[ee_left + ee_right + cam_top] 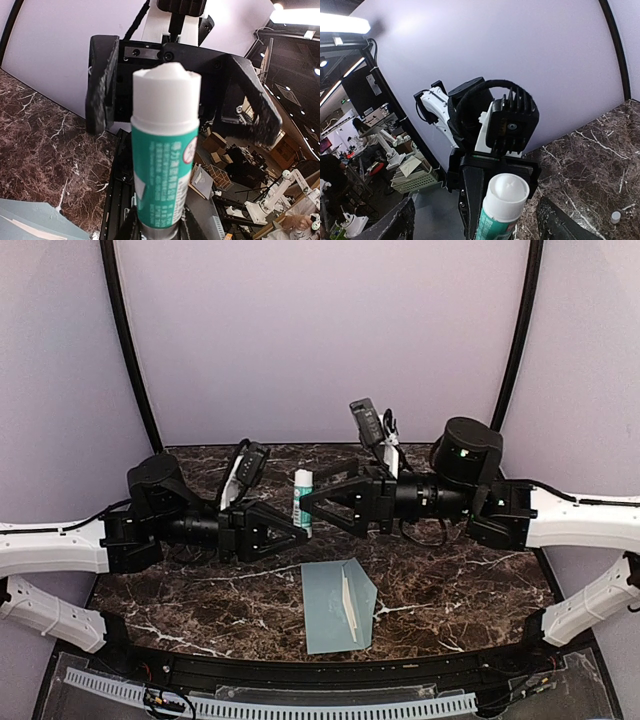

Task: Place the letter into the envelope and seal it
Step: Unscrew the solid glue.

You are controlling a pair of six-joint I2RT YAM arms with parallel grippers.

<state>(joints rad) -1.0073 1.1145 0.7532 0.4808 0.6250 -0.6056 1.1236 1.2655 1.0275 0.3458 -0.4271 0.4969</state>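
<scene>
The left gripper [159, 232] was clamped on the base of a white-and-green glue stick [162, 150], held capped above the marble table [450, 580]. The right gripper [482, 225] had its jaws spread wide either side of the stick's top, clear of it. The envelope [335, 608] lay flat near the table's near edge, with its flap open to the right.

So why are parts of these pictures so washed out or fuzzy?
Left wrist view: a ceiling light glares white at top right, while the glue stick up close is fairly sharp. Right wrist view: a strip light burns out top left; its own fingers are dark and soft. Top view: evenly lit, no harsh shadows.
</scene>
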